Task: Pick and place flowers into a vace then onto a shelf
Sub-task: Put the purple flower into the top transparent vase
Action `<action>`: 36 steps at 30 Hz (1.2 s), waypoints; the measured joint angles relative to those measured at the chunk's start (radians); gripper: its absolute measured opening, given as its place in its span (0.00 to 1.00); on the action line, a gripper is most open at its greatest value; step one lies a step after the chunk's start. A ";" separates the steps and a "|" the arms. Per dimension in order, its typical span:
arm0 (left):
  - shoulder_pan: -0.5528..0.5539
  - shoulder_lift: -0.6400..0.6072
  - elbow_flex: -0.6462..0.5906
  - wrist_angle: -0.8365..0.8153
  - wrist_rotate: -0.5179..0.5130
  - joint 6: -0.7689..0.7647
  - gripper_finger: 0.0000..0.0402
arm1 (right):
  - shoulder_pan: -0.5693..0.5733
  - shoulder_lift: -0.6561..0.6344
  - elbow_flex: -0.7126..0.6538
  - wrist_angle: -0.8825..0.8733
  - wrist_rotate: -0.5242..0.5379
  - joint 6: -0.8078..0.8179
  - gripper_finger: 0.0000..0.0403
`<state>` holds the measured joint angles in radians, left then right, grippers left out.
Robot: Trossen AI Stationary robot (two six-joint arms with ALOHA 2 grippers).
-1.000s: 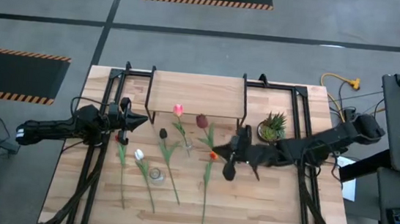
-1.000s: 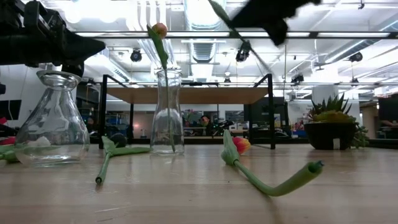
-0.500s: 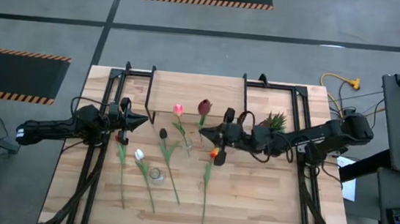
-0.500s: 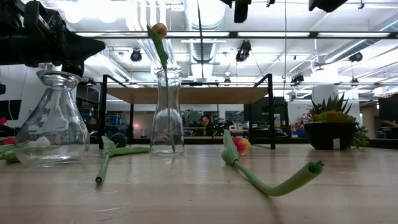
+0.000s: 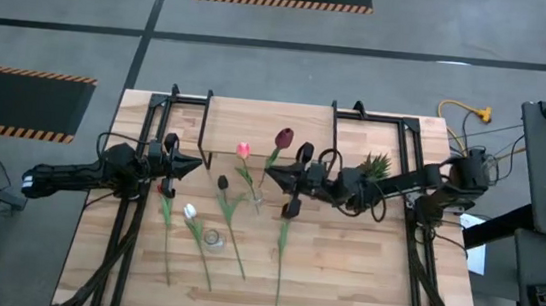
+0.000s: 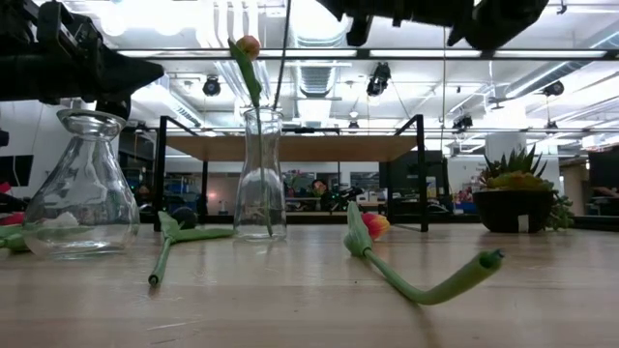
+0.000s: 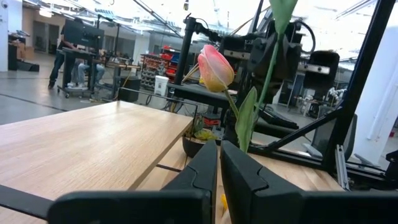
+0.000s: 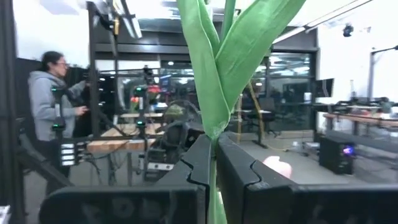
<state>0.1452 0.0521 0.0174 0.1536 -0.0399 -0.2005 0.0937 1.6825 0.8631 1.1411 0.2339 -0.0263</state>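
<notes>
My right gripper (image 5: 273, 176) reaches in from the table's right, raised above the tall clear vase (image 6: 263, 174), and is shut on the dark maroon tulip (image 5: 284, 136). That tulip's thin stem (image 6: 280, 58) hangs down to the vase's mouth. A pink tulip (image 6: 248, 45) stands with its stem in this vase. Several tulips lie flat on the table: white (image 5: 189, 210), dark (image 5: 222, 182) and orange (image 6: 377, 224). My left gripper (image 5: 189, 165) hovers shut left of the vase, holding nothing. The shelf (image 5: 270, 128) stands at the far edge. My right gripper pinches the maroon tulip's green stem (image 8: 213, 149) between its two fingers, just below where the leaves (image 8: 217, 62) branch off. The fingers come roughly level from the table's right, across the stem. The tulip is lifted clear, head up, its lower stem hanging over the tall vase.
A round-bellied clear vase (image 5: 213, 238) stands nearer the table's front, left of centre. A spiky potted plant (image 5: 377, 168) sits right of the shelf. Black frame rails (image 5: 136, 220) run along both sides of the table. A person (image 8: 53, 112) stands in the room beyond.
My right gripper has risen from above the orange tulip and moved toward the table's left and far edge, carrying the maroon tulip. The tulip has swung upright, and its hanging stem has travelled leftward until it is over the tall vase's mouth.
</notes>
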 joint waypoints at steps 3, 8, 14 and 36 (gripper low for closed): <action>0.000 0.000 0.000 0.000 0.000 0.000 0.01 | -0.004 0.032 0.002 0.026 -0.003 0.023 0.02; 0.000 0.000 0.000 0.000 0.000 0.000 0.01 | -0.006 0.059 0.000 0.015 -0.005 0.026 0.02; 0.000 0.000 0.000 0.000 0.000 0.000 0.01 | -0.005 0.055 0.000 0.014 -0.008 0.026 0.02; 0.000 0.000 0.000 0.000 0.000 0.000 0.01 | -0.002 0.089 0.000 -0.202 -0.026 0.047 0.02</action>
<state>0.1454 0.0517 0.0174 0.1535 -0.0401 -0.2006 0.0914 1.7714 0.8631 0.9388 0.2081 0.0212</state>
